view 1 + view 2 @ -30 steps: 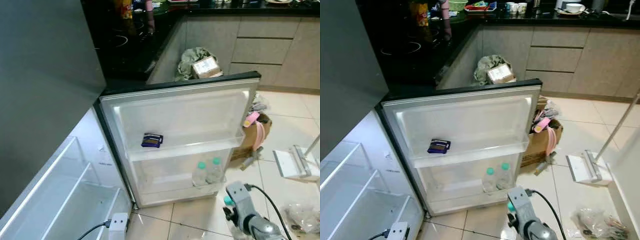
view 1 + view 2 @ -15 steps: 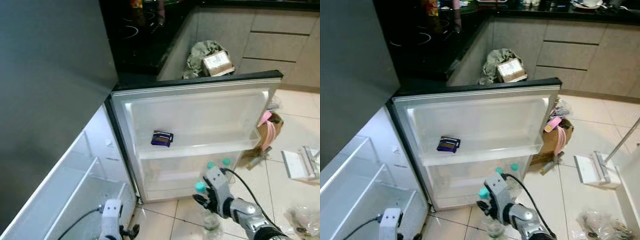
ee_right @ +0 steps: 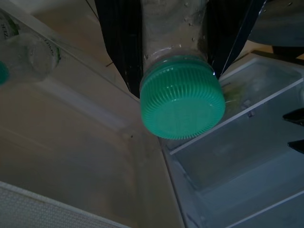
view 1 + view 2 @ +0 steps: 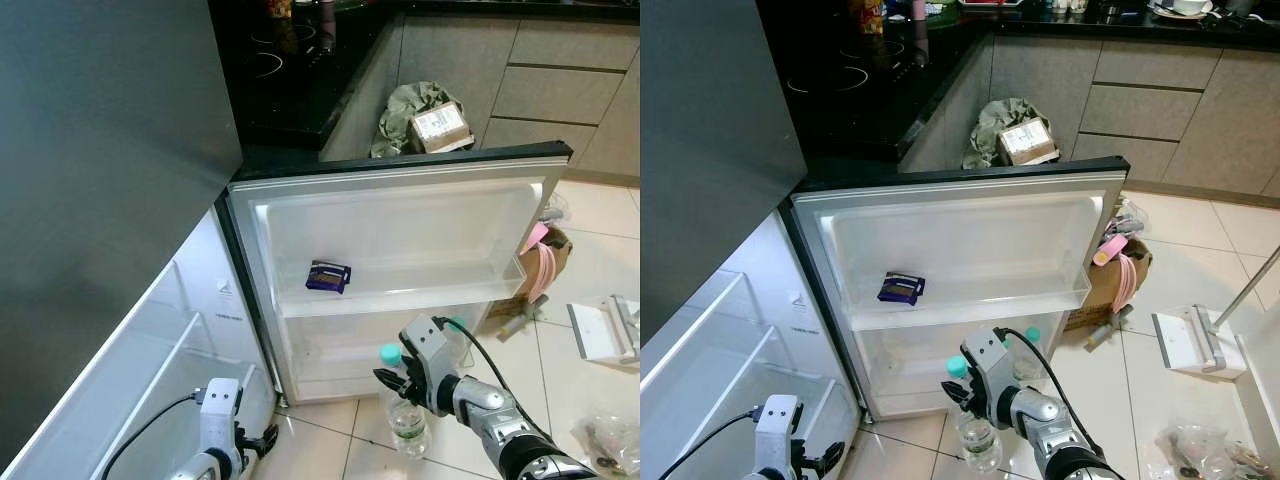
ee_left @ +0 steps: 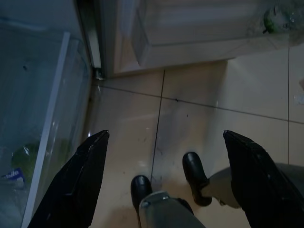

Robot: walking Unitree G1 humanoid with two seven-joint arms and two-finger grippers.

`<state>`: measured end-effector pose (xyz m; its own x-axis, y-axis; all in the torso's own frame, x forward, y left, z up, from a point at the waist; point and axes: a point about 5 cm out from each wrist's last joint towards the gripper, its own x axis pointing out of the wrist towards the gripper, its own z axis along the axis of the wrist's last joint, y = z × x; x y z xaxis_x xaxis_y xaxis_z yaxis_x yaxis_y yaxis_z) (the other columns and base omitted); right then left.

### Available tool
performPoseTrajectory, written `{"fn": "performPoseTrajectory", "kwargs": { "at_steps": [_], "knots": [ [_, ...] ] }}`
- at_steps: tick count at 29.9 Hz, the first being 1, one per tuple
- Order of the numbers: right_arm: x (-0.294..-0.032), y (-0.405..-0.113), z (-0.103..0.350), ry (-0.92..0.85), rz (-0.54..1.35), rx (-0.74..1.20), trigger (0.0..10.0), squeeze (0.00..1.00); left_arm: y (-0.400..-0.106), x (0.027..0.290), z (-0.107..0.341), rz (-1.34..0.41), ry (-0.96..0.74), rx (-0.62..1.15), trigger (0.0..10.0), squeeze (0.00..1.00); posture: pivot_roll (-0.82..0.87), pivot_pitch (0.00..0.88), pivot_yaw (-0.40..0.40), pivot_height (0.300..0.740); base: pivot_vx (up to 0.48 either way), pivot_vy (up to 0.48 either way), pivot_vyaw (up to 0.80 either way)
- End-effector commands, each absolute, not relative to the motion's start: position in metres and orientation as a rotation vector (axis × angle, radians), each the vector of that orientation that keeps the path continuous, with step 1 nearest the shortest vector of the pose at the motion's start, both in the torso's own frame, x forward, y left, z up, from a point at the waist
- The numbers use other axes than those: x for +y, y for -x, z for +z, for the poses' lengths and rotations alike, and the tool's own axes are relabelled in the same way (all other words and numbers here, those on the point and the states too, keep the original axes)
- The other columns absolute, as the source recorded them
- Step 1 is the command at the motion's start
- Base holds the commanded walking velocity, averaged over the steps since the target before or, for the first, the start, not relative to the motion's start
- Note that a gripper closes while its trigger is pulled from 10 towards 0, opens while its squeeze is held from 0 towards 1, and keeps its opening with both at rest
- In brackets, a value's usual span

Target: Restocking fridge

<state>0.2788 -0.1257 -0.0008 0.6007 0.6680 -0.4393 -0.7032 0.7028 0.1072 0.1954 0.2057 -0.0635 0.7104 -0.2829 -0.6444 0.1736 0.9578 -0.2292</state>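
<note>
My right gripper (image 4: 398, 384) is shut on a clear water bottle (image 4: 404, 421) with a green cap (image 3: 182, 99). It holds the bottle upright by the neck, just in front of the lower shelf of the open fridge door (image 4: 400, 215). Another green-capped bottle (image 4: 1029, 352) stands in that lower shelf, partly hidden behind my right arm. On the upper door shelf lies a dark blue packet (image 4: 328, 276). My left gripper (image 5: 166, 180) hangs open low over the tiled floor by the fridge's bottom corner. The fridge's glass shelves (image 4: 150, 380) are at the left.
A cardboard box with pink items (image 4: 535, 272) sits right of the door. Further right on the tiles are a white floor tool (image 4: 600, 330) and a plastic bag (image 4: 610, 440). A bin bag with a box (image 4: 420, 120) and the black counter (image 4: 290, 70) lie behind.
My right gripper has carried the bottle up and to the left, close to the lower door shelf. The left arm has risen into view at the bottom left. The camera has shifted slightly.
</note>
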Motion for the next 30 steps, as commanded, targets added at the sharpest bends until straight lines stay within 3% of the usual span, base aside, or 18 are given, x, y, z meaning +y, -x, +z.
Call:
{"fn": "performPoseTrajectory", "kwargs": {
  "at_steps": [1, 4, 15, 30],
  "knots": [
    [-0.125, -0.281, 0.002, 0.080, 0.805, 0.456, 10.0, 0.00, -0.186, 0.204, -0.070, -0.265, 0.143, 0.794, 10.0, 0.00, -0.10, 0.000, 0.005, 0.740, 0.000, -0.472, 0.00],
    [-0.124, -0.281, 0.002, 0.080, 0.809, 0.456, 10.0, 0.00, -0.183, 0.201, -0.072, -0.259, 0.145, 0.806, 10.0, 0.00, -0.10, 0.000, 0.005, 0.740, 0.000, -0.472, 0.00],
    [-0.112, -0.276, 0.000, 0.073, 0.871, 0.466, 10.0, 0.00, -0.170, 0.197, -0.079, -0.243, 0.186, 0.834, 10.0, 0.00, -0.09, 0.000, 0.000, 0.740, 0.000, 0.000, 0.00],
    [-0.101, -0.277, 0.002, 0.063, 0.901, 0.470, 10.0, 0.00, -0.192, 0.209, -0.063, -0.241, 0.161, 0.704, 10.0, 0.00, -0.09, 0.000, 0.002, 0.706, 0.000, 0.000, 0.00]
  ]
}}
